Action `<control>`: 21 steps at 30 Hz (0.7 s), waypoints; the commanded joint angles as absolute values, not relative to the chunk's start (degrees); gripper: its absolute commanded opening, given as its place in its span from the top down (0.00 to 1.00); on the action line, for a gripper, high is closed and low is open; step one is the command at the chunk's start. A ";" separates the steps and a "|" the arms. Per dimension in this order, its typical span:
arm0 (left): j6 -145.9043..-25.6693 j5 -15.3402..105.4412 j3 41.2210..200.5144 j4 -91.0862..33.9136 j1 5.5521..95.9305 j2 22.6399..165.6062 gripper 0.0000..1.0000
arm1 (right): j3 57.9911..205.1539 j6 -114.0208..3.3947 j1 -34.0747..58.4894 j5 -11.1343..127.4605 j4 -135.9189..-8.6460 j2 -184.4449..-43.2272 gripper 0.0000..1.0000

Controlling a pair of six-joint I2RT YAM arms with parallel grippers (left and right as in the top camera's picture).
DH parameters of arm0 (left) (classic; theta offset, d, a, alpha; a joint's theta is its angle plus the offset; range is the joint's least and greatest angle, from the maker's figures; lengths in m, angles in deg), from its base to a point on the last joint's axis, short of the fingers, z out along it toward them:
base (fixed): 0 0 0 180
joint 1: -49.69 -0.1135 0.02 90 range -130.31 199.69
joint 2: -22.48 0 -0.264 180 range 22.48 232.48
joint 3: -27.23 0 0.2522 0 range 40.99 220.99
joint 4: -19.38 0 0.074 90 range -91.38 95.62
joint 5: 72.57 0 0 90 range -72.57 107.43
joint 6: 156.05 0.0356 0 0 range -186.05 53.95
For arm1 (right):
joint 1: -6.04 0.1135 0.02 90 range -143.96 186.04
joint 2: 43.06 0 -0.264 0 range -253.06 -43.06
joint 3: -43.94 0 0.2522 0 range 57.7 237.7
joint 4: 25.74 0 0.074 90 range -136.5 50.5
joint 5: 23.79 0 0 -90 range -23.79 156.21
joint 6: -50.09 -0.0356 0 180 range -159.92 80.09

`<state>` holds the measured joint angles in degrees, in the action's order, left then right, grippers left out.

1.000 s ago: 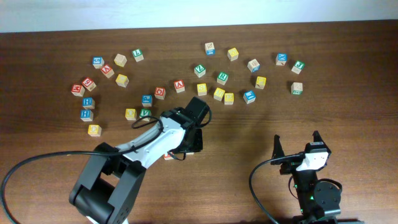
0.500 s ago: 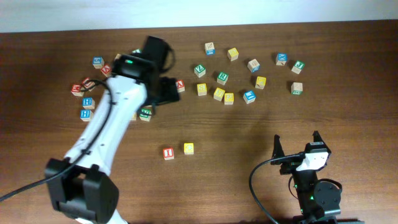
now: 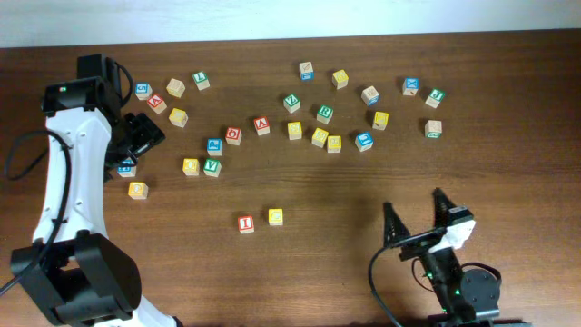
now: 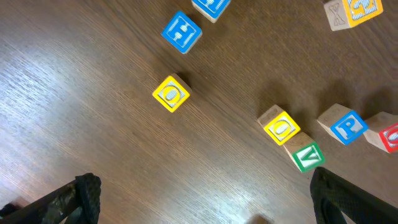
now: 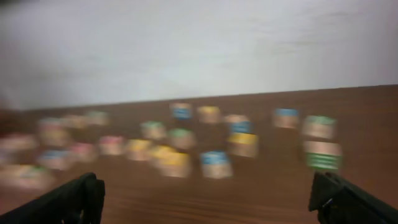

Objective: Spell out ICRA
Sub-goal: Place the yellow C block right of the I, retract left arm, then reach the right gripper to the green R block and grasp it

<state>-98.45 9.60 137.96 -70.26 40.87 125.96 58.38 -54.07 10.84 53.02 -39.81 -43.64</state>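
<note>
We list: I (image 3: 245,223) just beside C (image 3: 275,216) on counter (image 3: 363,182), between left jaws and right jaws; both spread wide, holding nothing.

left end effector (image 3: 143,133): open, empty, arm extended | right end effector (image 3: 415,216): open wide, arm folded
</note>
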 commanded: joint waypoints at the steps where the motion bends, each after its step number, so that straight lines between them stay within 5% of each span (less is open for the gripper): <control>1: -99.20 13.40 137.98 -70.28 40.68 124.78 0.01 | 58.01 -62.09 10.51 39.81 -35.25 -43.27 0.02; 6: -99.20 13.38 137.98 -70.30 40.68 124.78 0.01 | 58.01 -62.04 10.51 38.33 -20.06 -43.27 0.02; 11: -99.20 13.38 137.98 -70.13 40.68 124.78 0.01 | 66.91 -53.72 10.51 39.90 -19.22 -45.43 0.02; 14: -99.20 13.38 137.98 -70.13 40.68 124.78 0.01 | 82.82 -46.85 10.47 41.34 -29.41 -60.80 0.02; 21: -99.20 13.38 137.98 -70.13 40.68 124.78 0.01 | 133.97 -35.18 10.54 38.37 -77.74 -111.55 0.02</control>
<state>-98.63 13.23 137.81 -70.06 40.87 125.63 123.52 -37.87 10.73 38.68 -71.94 -102.42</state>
